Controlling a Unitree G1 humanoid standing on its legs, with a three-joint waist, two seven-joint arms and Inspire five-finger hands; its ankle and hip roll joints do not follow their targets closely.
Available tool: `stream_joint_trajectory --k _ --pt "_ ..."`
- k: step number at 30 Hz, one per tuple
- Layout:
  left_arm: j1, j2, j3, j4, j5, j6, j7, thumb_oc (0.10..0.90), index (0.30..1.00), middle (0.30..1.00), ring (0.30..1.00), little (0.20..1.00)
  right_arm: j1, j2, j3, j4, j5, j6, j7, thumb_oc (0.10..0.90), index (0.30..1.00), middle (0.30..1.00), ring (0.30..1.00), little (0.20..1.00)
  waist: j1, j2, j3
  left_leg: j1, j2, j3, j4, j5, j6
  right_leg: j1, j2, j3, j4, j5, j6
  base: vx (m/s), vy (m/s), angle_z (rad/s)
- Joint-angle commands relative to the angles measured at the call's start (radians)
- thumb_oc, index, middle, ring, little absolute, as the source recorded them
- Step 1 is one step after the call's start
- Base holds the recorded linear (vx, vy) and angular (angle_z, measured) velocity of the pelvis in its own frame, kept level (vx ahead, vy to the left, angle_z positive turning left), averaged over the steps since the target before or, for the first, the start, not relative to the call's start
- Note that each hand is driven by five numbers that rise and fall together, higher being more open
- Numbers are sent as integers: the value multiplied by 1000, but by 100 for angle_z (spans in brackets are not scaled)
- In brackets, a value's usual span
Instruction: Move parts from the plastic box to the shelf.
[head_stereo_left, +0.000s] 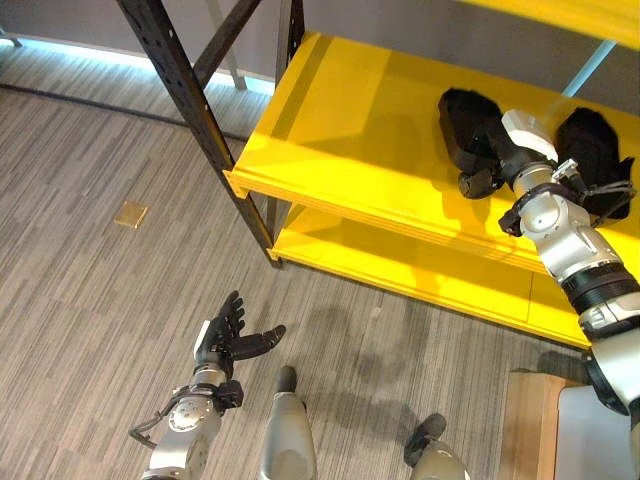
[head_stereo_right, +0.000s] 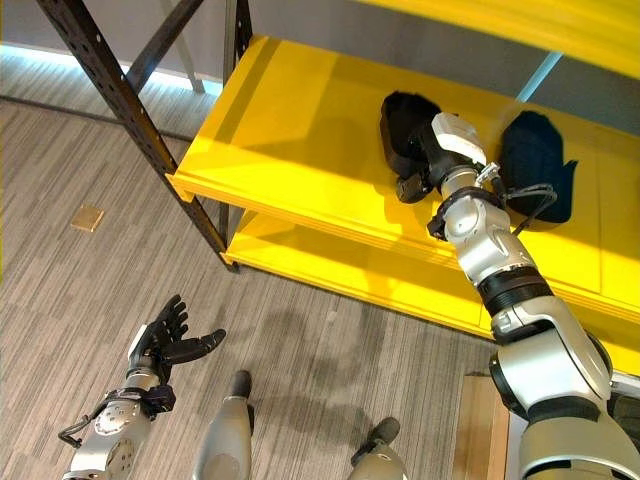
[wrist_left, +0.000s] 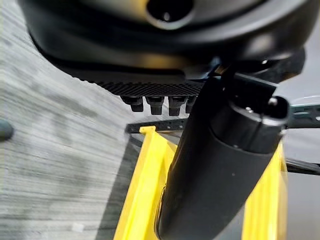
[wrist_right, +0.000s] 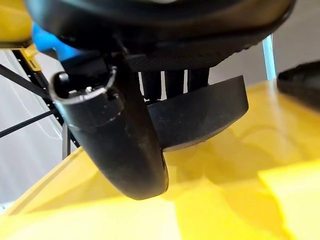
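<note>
Right robot hand (head_stereo_right: 425, 160) is extended onto the upper yellow shelf (head_stereo_right: 300, 130), at about 1 o'clock in the head views. Its fingers and thumb are curled around a black part (head_stereo_right: 400, 125) just above the shelf board; in the right wrist view the part (wrist_right: 210, 112) shows as a dark curved slab between the thumb and the fingers (wrist_right: 175, 82), low over the yellow surface. A second black part (head_stereo_right: 535, 160) lies on the same shelf just beside the right forearm, toward 2 o'clock, apart from the held one. Left robot hand (head_stereo_left: 228, 338) hangs over the grey striped floor (head_stereo_left: 90, 300) at 7 o'clock, fingers spread wide, holding nothing. A small tan square (head_stereo_left: 131, 214) lies on the floor at 9 o'clock.
</note>
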Motion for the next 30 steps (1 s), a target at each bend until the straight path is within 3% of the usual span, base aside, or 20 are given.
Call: stream_joint_trajectory --k 1,4,5,6,7,13,30 --pt "-44 83 -31 -129 -43 -117 6 900 1000 1000 1000 1000 -250 -48 21 7 38 -47 -124 400 300 300 300 300 19 -3 -36 73 -20 78 -22 -56 52 7 -27 96 172 4 27 -14 25 17" --pt "-57 88 -40 -132 -50 -119 5 900 1000 1000 1000 1000 -280 -49 31 45 64 -47 -130 400 300 300 300 300 22 10 -27 52 -28 70 -3 -59 56 -6 -35 98 185 3 26 18 20 18" --pt "-65 90 -48 -134 -56 -122 8 900 1000 1000 1000 1000 -293 -45 35 66 82 -44 -136 400 300 300 300 300 24 18 -24 48 -29 61 12 -85 49 -9 -34 110 202 -15 42 -7 19 15" --pt "-67 89 -48 -134 -56 -122 8 900 1000 1000 1000 1000 -295 -46 36 67 82 -45 -136 400 300 300 300 300 23 17 -21 36 -35 67 9 -61 58 -16 -39 99 192 3 26 63 0 5" --pt "-69 90 -51 -134 -57 -121 9 900 1000 1000 1000 1000 -297 -41 35 76 87 -44 -137 400 300 300 300 300 24 21 -23 42 -32 60 17 -87 50 -11 -36 109 203 -15 41 -1 13 6" --pt "-90 90 -76 -133 -65 -118 9 900 1000 1000 1000 1000 -312 -18 27 136 137 -43 -144 400 300 300 300 300 24 39 -10 9 -51 51 32 -89 57 -24 -48 99 206 -11 41 8 10 4" --pt "-111 91 -83 -120 -61 -115 15 900 1000 1000 1000 1000 -318 44 56 243 135 -37 -123 400 300 300 300 300 12 51 1 -4 -67 52 44 -99 68 -38 -62 105 218 0 40 3 10 3"
